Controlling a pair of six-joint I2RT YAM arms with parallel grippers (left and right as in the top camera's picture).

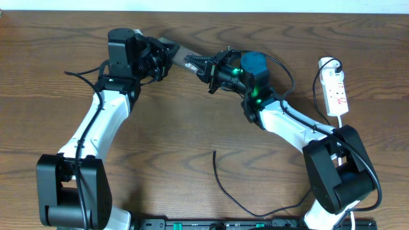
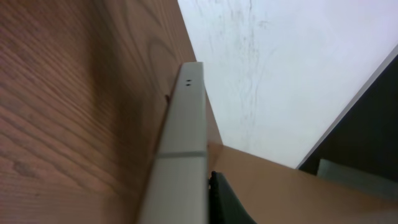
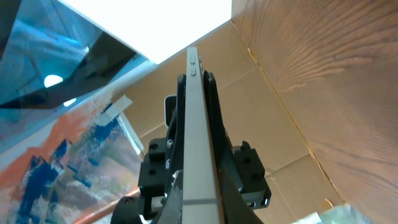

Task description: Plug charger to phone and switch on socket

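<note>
Where L pincer clamps it, phone mostly hidden; R pincer shut on other end.

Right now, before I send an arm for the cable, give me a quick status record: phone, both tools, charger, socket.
phone: turned edge-on, spanning between the two tools
left tool: shut on one end of the phone
right tool: shut on the other end, a finger on either side of its edge
charger: loose on the table near the front, tip free, not plugged into the phone
socket: far right, apart from both arms; switch position too small to tell
</note>
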